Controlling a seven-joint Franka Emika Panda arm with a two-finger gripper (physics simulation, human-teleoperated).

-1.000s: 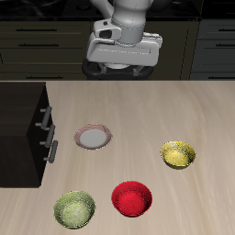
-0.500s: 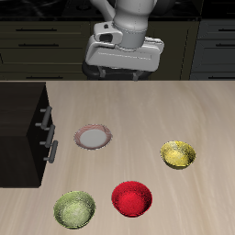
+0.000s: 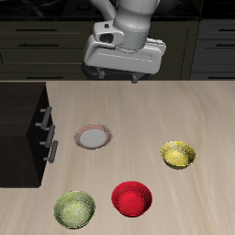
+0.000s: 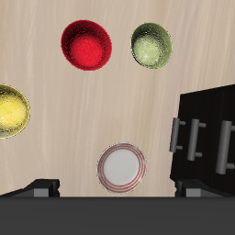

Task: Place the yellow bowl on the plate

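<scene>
Gripper: my gripper (image 3: 117, 75) hangs high above the back of the table, over bare wood; in the exterior view only two short dark finger stubs show under the wrist housing, and in the wrist view only dark finger bases (image 4: 41, 187) at the frame edge, so I cannot tell how wide the jaws stand. It holds nothing that I can see.

Yellow bowl: the yellow bowl (image 3: 178, 154) sits upright on the wood, alone, well apart from the plate and nearer the table's front edge than it. In the wrist view it (image 4: 11, 111) is cut by the frame edge.

Plate: the plate (image 3: 93, 138) lies flat near the table's middle, nothing on it, near the dark cabinet (image 3: 23, 138) with its handles; a strip of bare wood lies between them. In the wrist view it (image 4: 121, 167) is the item closest to my fingers.

Other bowls: the red bowl (image 3: 131, 198) and the yellow-green bowl (image 3: 75, 208) stand close to the front edge, side by side but not touching.

Open room: bare table top (image 3: 165, 106) runs wide between gripper, plate and yellow bowl; all four dishes stand clear of one another. The cabinet's front face is the only tall edge near the plate.
</scene>
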